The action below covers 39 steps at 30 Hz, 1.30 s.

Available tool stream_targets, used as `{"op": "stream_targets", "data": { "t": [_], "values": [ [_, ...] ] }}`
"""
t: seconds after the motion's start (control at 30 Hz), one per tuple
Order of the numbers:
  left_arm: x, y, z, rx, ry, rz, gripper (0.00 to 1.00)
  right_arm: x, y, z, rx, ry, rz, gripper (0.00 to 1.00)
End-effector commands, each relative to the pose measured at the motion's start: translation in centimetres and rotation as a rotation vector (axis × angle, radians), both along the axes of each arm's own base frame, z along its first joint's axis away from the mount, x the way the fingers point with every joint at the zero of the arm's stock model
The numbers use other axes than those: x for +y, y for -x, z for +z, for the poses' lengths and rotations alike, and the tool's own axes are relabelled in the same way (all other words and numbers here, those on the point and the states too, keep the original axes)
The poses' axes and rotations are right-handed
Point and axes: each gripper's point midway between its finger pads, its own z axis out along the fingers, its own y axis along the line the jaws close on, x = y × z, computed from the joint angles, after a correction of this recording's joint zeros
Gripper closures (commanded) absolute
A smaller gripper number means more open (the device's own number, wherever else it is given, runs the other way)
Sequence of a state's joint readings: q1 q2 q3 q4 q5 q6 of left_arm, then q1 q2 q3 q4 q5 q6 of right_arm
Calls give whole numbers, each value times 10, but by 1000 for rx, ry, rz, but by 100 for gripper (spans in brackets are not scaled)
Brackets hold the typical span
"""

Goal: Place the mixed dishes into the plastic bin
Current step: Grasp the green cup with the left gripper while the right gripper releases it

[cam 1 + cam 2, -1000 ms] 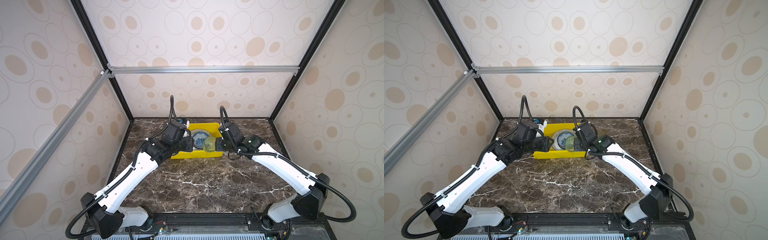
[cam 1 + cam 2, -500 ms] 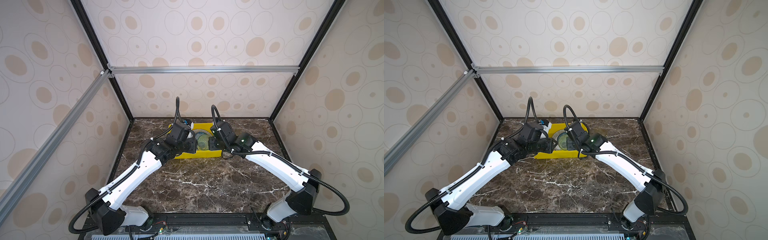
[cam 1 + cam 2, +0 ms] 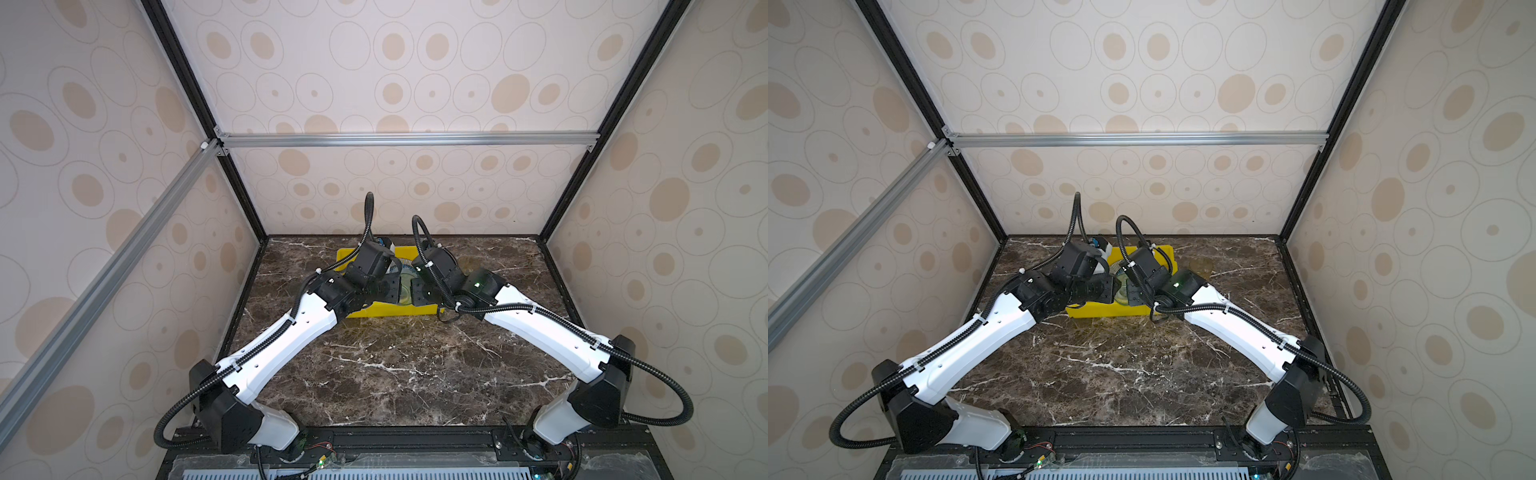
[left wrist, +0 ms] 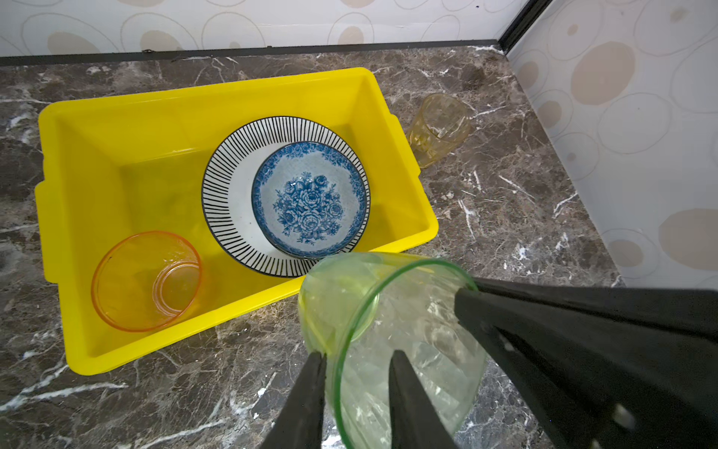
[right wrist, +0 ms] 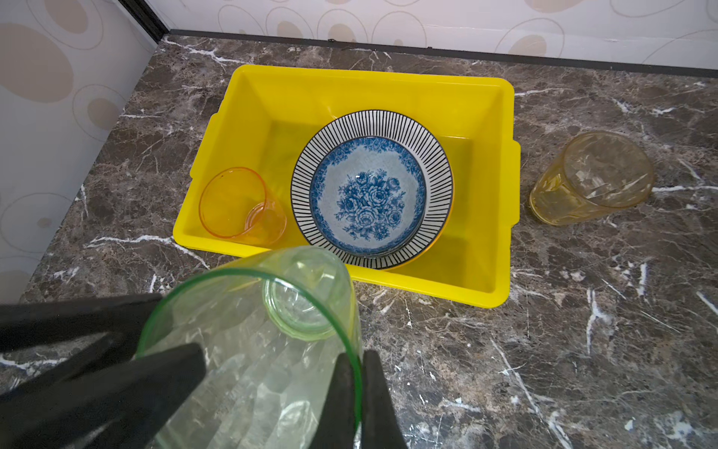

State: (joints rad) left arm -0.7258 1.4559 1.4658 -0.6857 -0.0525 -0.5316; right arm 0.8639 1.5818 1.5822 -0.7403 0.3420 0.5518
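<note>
Both my grippers are sitting at the rim of one green-tinted clear plastic cup (image 5: 248, 350), which is hanging tilted above the dark marble table (image 5: 544, 350), mouth toward my wrists, base pointing away. My right gripper (image 5: 357, 359) is pinching the cup's rim, fingers pressed together on its wall. My left gripper (image 4: 356, 354) is straddling the rim's opposite side with jaws standing apart, one finger against the outside, the other inside and clear. Just beyond, the bright yellow rectangular plastic bin (image 5: 388, 289) is sitting on the table, holding an upright orange clear cup (image 5: 237, 206) and a round plate with a black-and-white striped rim (image 5: 307, 186), a blue-floral bowl (image 5: 367, 198) resting on it. Farther off, an amber clear cup (image 5: 590, 179) is standing outside, just beside the bin's short wall.
</note>
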Motion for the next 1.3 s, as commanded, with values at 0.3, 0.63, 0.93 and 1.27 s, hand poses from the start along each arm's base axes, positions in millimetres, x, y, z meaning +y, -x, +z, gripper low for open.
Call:
{"op": "stream_targets", "data": {
  "t": [0.3, 0.63, 0.93, 1.27],
  "values": [
    [4, -11, -14, 27, -111, 89, 92, 5, 3, 23, -60, -50, 6, 100],
    [9, -14, -4, -9, -119, 113, 100, 13, 7, 26, -59, -84, 30, 100],
    [11, -17, 9, -44, -115, 124, 100, 14, 9, 26, -61, -119, 36, 88],
    [15, -19, 20, -66, -125, 137, 100, 9, 15, 36, -77, -140, 48, 62]
  ]
}}
